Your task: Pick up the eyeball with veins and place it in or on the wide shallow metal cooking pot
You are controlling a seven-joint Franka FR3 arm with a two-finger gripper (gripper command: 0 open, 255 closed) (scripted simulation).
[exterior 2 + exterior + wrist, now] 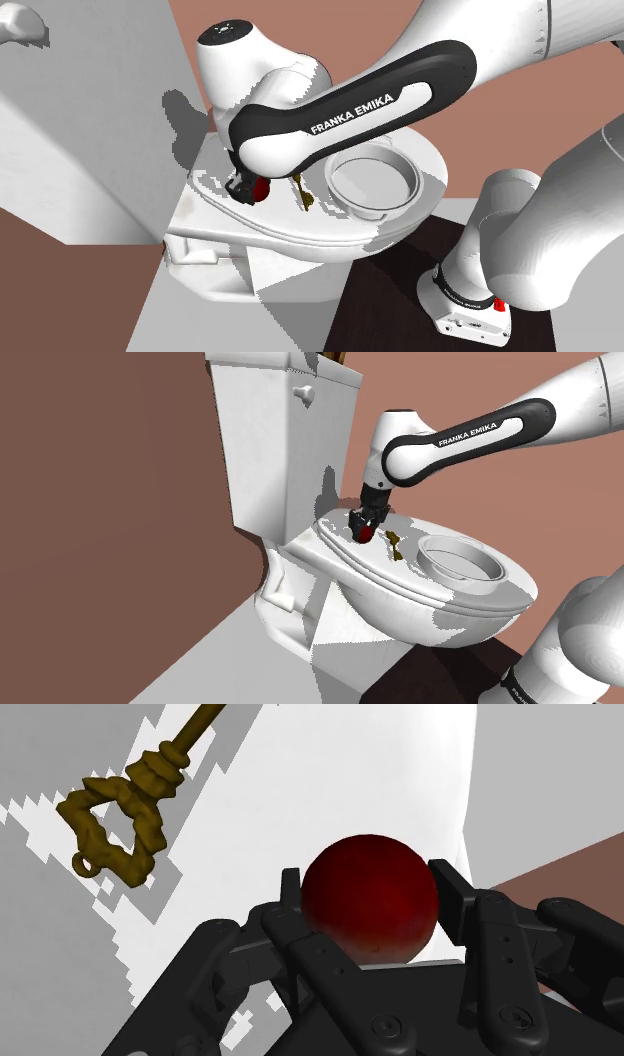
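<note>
Grasp step: gripper (pixel 366 892) jaws clenched on the dark red eyeball (pixel 372 919) at the tank-end edge of the toilet lid (pixel 400 580). Your next move, prob.: lift straight up, carry over the brown key-shaped ornament (pixel 150 774) to the pale shallow pot (pixel 432 564) near the lid's front edge, then release. No veins visible. Fingers hide the ball's underside, so can't tell if it rests on the lid or hangs clear.

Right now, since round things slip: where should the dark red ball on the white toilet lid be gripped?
Across its widest middle, from above: the dark red ball is round and sits on the flat white toilet lid; the black gripper clasps it so.
</note>
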